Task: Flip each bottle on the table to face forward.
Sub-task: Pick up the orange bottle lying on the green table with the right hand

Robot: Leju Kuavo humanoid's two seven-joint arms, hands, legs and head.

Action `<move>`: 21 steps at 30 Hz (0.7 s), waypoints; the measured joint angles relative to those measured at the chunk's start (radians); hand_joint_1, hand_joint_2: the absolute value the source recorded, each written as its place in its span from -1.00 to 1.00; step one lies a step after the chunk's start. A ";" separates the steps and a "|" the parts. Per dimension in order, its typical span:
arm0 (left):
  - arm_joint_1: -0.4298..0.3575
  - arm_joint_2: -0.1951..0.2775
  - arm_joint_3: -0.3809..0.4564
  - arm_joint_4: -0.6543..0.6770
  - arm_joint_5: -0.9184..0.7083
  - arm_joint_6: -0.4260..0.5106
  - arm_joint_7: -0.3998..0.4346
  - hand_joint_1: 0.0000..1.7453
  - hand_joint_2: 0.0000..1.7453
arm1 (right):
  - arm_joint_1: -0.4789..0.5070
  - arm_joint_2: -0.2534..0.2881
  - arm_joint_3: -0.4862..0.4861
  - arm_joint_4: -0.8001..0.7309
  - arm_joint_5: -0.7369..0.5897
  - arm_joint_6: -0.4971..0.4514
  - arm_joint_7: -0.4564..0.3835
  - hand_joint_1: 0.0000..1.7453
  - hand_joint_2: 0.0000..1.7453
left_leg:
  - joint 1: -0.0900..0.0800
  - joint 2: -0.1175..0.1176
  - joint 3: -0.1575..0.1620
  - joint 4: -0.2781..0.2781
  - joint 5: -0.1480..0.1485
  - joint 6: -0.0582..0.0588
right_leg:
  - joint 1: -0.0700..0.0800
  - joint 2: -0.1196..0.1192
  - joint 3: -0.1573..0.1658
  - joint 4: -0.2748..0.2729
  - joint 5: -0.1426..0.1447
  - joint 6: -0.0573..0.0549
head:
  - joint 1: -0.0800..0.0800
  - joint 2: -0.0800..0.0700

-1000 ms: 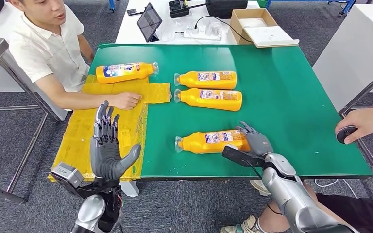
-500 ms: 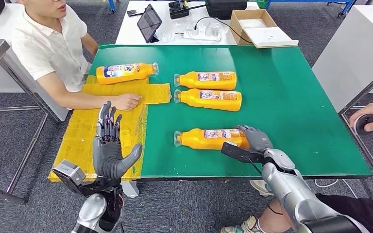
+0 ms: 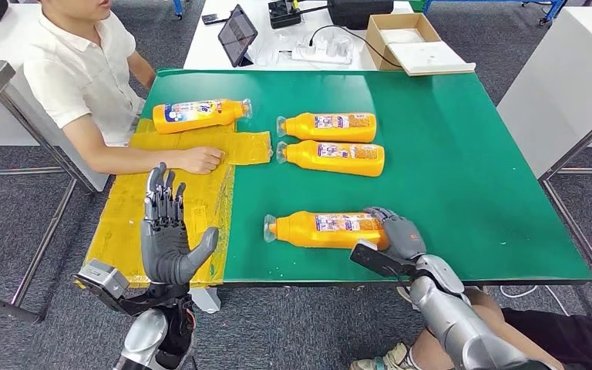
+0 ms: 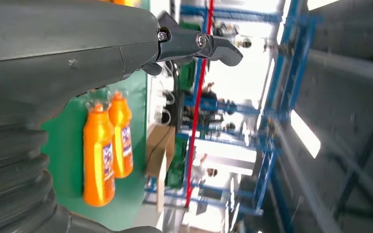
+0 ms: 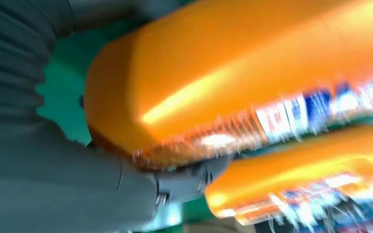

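Orange bottle lying on green table, base gripped by right robot hand. Left robot hand raised off table's left edge, fingers spread, nothing held.

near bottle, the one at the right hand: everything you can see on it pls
The near bottle is orange, glossy, plastic-looking, and lies on its side on the green table, close to the front edge. Its clear cap end points toward the robot's left. A small white and blue printed label faces up. The right hand holds its base end, fingers curled over it. It lies apart from the two bottles farther back. The right wrist view shows it blurred.
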 joint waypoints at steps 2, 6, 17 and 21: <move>0.025 -0.007 0.007 -0.020 0.031 0.033 0.001 -1.00 1.00 | 0.065 0.027 -0.023 -0.077 -0.085 -0.038 -0.033 1.00 1.00 | 0.001 -0.001 -0.002 0.000 0.000 0.000 | 0.001 -0.001 -0.002 0.000 0.000 0.000 | 0.000 0.000; 0.069 -0.021 0.020 -0.040 0.058 0.092 0.007 -1.00 1.00 | 0.211 0.099 -0.057 -0.322 -0.241 -0.123 -0.072 1.00 1.00 | 0.001 -0.005 -0.009 0.000 0.000 0.000 | 0.001 -0.003 -0.008 0.001 -0.001 0.000 | 0.000 0.000; 0.102 -0.030 0.022 -0.045 0.140 0.050 0.031 -1.00 1.00 | 0.365 0.227 -0.091 -0.775 -0.474 -0.366 -0.192 1.00 1.00 | 0.000 -0.004 -0.012 0.000 0.000 0.000 | -0.001 -0.004 -0.011 0.000 -0.001 0.000 | 0.000 0.000; 0.104 -0.029 0.014 -0.045 0.139 0.022 0.031 -1.00 1.00 | 0.372 0.236 -0.089 -0.814 -0.492 -0.361 -0.193 1.00 1.00 | 0.000 -0.004 -0.012 0.000 0.000 0.000 | -0.001 -0.004 -0.011 0.000 -0.001 0.000 | 0.000 0.000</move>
